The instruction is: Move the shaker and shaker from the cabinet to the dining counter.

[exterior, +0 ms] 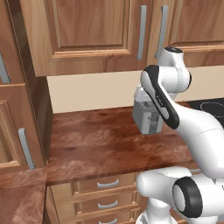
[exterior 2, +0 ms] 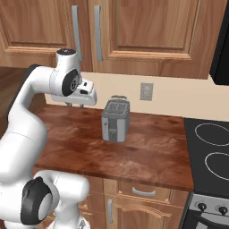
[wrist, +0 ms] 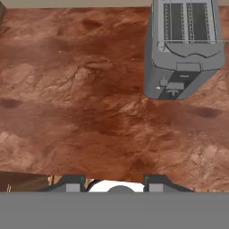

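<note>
Neither shaker is in view. The cabinet [exterior: 92, 35] [exterior 2: 152, 31] of warm brown wood hangs on the wall above the worktop, its doors shut, with long grey bar handles. My gripper [wrist: 114, 183] [exterior 2: 75, 105] hangs a good way above the worktop and below the cabinet, pointing down. Its fingertips [wrist: 74, 184] stand partly apart with nothing between them. I cannot tell whether the brown top [exterior: 17, 197] at the lower left is the dining counter.
A grey toaster [exterior: 146, 116] [exterior 2: 115, 120] [wrist: 185, 44] stands on the reddish-brown worktop [exterior 2: 80, 143], to the right of the gripper. A black stove top [exterior 2: 214, 152] lies at the right. Drawers [exterior: 107, 183] sit under the worktop and a tall cabinet [exterior: 17, 131] closes the left.
</note>
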Available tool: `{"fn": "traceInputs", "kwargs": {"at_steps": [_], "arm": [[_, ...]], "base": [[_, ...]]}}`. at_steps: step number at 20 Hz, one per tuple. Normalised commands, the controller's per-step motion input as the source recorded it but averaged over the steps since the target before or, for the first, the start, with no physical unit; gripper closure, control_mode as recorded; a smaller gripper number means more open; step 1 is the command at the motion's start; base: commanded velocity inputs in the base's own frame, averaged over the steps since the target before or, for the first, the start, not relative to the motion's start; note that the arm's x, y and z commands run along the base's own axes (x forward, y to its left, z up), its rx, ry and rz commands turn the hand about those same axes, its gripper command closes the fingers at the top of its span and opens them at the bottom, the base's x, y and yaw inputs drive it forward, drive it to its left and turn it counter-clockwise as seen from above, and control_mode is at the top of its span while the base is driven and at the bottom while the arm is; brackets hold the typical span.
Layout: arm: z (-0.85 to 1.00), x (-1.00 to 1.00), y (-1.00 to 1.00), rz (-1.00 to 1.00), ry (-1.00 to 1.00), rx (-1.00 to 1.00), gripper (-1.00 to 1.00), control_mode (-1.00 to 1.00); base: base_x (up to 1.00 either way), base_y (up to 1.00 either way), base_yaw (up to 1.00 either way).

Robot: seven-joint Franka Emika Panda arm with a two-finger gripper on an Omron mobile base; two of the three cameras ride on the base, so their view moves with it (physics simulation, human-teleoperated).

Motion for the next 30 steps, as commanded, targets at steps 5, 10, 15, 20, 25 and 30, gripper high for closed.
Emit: {"fn": "traceInputs", "kwargs": {"at_steps": [5,10,15,20,25,30], "arm": [[0.00,-0.21,-0.01,0.00,-0.10,0.00,-1.00,-1.00],[0.08,-0.43,-0.01,0.00,-0.43,0.00,-1.00,-1.00],[0.34,-0.22,0.04,0.00,-0.40,0.00,-1.00,-1.00],[0.45,-0.04,0.15,-0.02,-0.15,0.00,-1.00,-1.00],[0.53,0.00,0.19,-0.02,0.00,0.00,-1.00,-1.00],[0.56,0.01,0.11,0.00,0.00,0.00,-1.00,-1.00]], "base": [[0.00,0.00,0.00],[0.00,0.00,0.00],[0.00,0.00,0.00],[0.00,0.00,0.00],[0.00,0.00,0.00],[0.00,0.00,0.00]]}}
